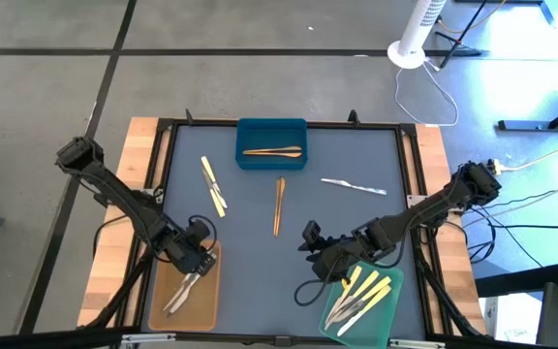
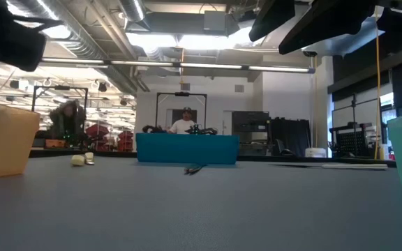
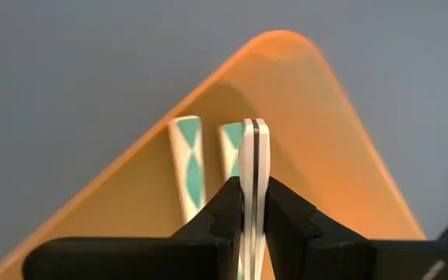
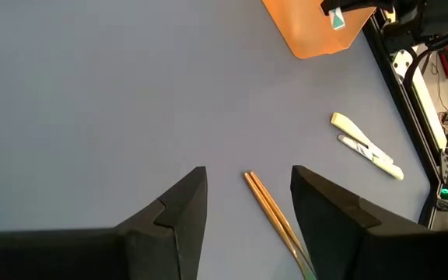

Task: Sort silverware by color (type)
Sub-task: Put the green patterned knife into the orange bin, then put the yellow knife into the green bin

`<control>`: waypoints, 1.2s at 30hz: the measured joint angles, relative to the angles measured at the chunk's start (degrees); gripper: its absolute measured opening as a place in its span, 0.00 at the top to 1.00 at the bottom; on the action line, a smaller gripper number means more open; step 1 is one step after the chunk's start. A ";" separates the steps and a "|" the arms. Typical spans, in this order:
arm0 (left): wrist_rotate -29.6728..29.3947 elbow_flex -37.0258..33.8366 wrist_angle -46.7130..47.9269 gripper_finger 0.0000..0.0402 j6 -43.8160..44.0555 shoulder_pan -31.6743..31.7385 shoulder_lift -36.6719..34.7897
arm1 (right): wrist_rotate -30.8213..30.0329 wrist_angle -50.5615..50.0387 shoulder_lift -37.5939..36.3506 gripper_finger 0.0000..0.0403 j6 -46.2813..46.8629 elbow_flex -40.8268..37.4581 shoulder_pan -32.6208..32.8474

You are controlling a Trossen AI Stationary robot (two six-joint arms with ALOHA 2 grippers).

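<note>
Closest to the lens, the left gripper (image 3: 253,190) has its fingers (image 3: 224,210) clenched on a white utensil (image 3: 253,148), which shows edge-on and stands out past the tips. Directly below it lies the tan tray (image 3: 309,85), and two other white pieces (image 3: 187,163) already rest inside this tray, side by side. I judge that the step in hand is the drop of the white utensil into the tan tray. For this, the next move only calls for the fingers to release while they are over the tray floor and not over its rim.

Farther from the tan tray, toward the table middle, the right gripper (image 4: 249,177) hovers with its fingers released and nothing between them. It is aimed at the brown pair (image 4: 271,210), which lies on the bare mat. Probably it needs to lower and close around these thin sticks.

Beyond the tan tray, a yellow pair (image 1: 213,184) is on the mat, and a white piece (image 1: 354,185) lies well apart from the tray, on the other side of the brown pair. These are not yet sorted. Farthest from the tan tray stands the blue tray (image 1: 271,124), with two brown utensils (image 1: 274,151) inside. The green tray (image 1: 395,281), across the table from the tan tray, holds yellow ones.
</note>
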State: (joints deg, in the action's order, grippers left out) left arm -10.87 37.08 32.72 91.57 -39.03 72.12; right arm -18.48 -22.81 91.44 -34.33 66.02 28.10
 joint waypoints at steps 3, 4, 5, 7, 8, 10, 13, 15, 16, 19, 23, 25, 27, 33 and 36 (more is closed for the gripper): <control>0.04 -0.81 0.05 0.90 1.44 0.00 0.00 | 0.00 0.00 0.00 0.56 0.00 0.00 0.00; 0.04 -1.07 0.04 0.90 2.13 0.00 0.00 | 0.00 0.00 0.00 0.56 0.00 0.00 0.00; 0.04 -1.27 0.05 0.90 2.71 0.00 0.02 | 0.02 0.00 0.00 0.56 0.00 0.00 -0.02; 0.04 -1.53 -0.01 0.90 2.82 0.00 0.02 | 0.02 0.00 0.00 0.56 0.00 0.00 0.00; 0.02 -1.58 -0.01 0.90 2.82 0.00 0.00 | 0.02 0.00 0.00 0.56 0.00 0.00 0.00; 0.02 -1.66 -0.01 0.90 2.82 0.00 0.02 | 0.02 0.00 0.00 0.56 0.00 0.00 0.00; 0.03 -1.66 -0.03 0.90 2.82 0.00 0.00 | 0.02 -0.02 0.00 0.56 0.00 0.00 -0.02; 0.02 -1.66 -0.03 0.90 2.82 0.00 0.00 | 0.02 -0.02 0.00 0.56 0.00 0.02 -0.02; 0.03 -1.66 -0.03 0.90 2.82 0.00 0.01 | 0.02 -0.02 0.00 0.56 0.00 0.02 -0.02; 0.02 -1.66 -0.03 0.90 2.82 0.00 0.00 | 0.02 -0.02 0.00 0.56 -0.02 0.02 -0.02; 0.04 -1.66 -0.03 0.90 2.82 0.00 0.02 | 0.02 -0.02 0.00 0.56 -0.02 0.04 -0.02; 0.04 -1.66 -0.03 0.90 2.84 0.00 0.02 | 0.02 -0.02 0.00 0.56 -0.02 0.04 -0.02; 0.39 -1.66 -0.04 0.89 3.06 0.00 0.01 | 0.02 -0.02 0.00 0.56 -0.02 0.04 0.00; 2.58 -1.66 -0.03 0.77 4.24 0.00 0.00 | 0.02 -0.02 0.00 0.56 -0.02 0.04 -0.02; 2.62 -1.66 -0.02 0.72 4.25 0.00 0.01 | 0.04 -0.02 0.00 0.56 -0.02 0.04 -0.02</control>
State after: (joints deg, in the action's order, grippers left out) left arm -8.25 35.42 32.69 95.82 -39.03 72.12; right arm -18.44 -22.83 91.44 -34.35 66.06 28.08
